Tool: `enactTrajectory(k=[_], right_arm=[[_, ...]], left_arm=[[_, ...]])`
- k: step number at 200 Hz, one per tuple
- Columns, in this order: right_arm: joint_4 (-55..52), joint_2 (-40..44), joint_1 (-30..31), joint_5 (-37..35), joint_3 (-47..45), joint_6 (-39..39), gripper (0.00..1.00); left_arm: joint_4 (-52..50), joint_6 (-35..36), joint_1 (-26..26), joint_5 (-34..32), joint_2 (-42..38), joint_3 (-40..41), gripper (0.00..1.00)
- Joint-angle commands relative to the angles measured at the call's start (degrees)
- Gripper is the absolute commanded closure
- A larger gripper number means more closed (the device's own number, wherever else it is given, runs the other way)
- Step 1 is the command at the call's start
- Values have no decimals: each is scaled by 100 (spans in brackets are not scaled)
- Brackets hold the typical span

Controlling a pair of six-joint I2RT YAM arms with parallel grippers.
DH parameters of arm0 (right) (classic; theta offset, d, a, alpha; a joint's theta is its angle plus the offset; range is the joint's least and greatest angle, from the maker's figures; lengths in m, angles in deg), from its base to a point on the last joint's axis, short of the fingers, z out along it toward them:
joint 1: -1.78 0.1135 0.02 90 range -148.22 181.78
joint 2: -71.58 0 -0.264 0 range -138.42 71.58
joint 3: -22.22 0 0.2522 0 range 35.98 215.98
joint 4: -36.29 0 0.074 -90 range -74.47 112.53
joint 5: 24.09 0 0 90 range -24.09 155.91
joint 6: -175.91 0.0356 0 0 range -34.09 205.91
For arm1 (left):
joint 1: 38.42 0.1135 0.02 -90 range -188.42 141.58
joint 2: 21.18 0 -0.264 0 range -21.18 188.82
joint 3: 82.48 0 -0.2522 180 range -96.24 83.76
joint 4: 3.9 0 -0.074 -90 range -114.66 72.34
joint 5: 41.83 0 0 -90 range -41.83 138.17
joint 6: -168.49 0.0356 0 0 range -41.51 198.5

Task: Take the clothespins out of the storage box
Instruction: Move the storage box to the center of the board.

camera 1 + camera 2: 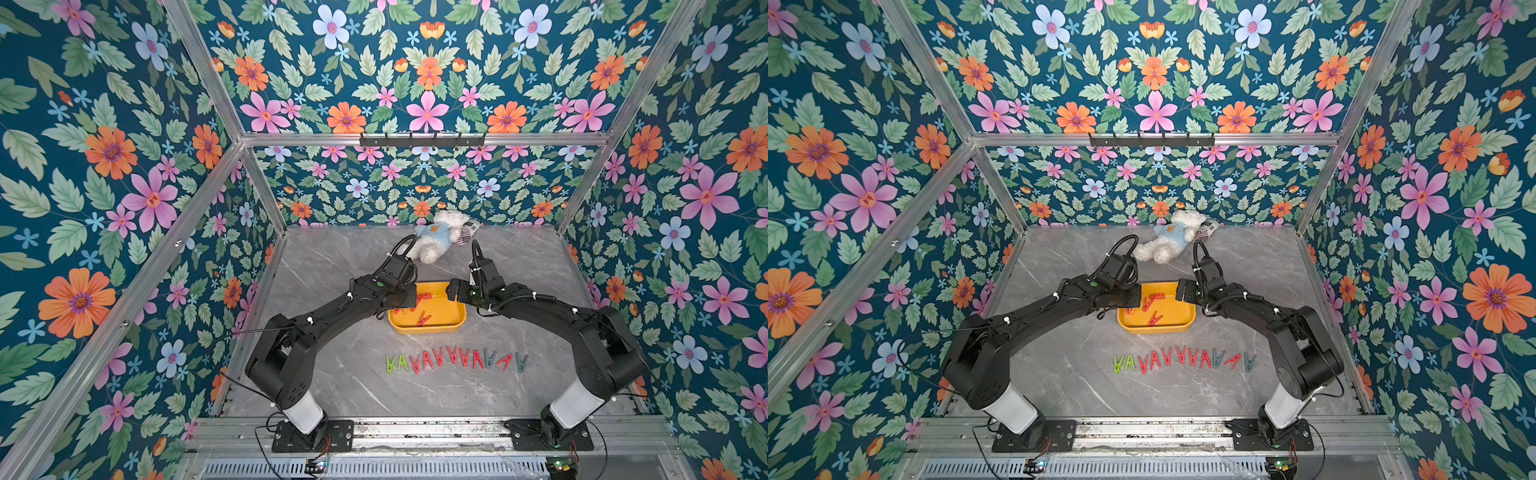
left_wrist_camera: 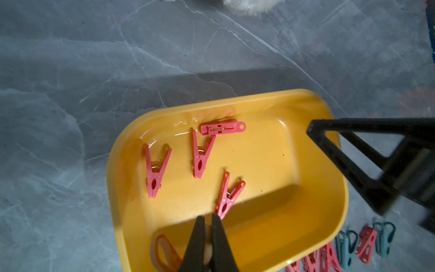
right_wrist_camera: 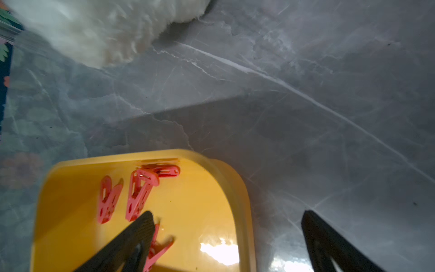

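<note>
Nearest the robot's bases, on the near side of the storage box [image 2: 270, 164], a row of clothespins [image 1: 455, 359] in green, red and grey-blue lies on the grey marble table [image 1: 332, 386]. Inside the storage box, four red clothespins [image 2: 200, 155] lie on its yellow floor. The left gripper [image 2: 207, 216] hangs over the box's left part. Its fingers are pressed together on what looks like an orange clothespin [image 2: 162, 249], held above the floor. The right gripper [image 3: 226, 213] hovers over the box's right rim, jaws spread wide and empty. Beyond the box lies a white plush bear [image 1: 440, 239].

The step in hand seems to be carrying the orange pin out. Next it must clear the box's near wall and be set down by the row without knocking its neighbours. There is bare table between the box and the row and on both sides of the box. Over the box itself the two grippers sit close together.
</note>
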Motion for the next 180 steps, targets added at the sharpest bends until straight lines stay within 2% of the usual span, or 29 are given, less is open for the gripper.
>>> enactTrajectory(k=[1, 35, 115, 180], right_arm=[[-95, -254, 17, -161, 170, 102, 1], [-309, -770, 57, -387, 608, 192, 1], [-790, -1659, 57, -859, 1578, 1050, 1], [-939, -1832, 22, -866, 1997, 566, 1]], left_arm=[[-111, -352, -106, -151, -191, 173, 94], [-11, -697, -271, -244, -529, 540, 94], [151, -1111, -569, -402, -845, 988, 94], [151, -1112, -580, -595, -725, 1084, 94]])
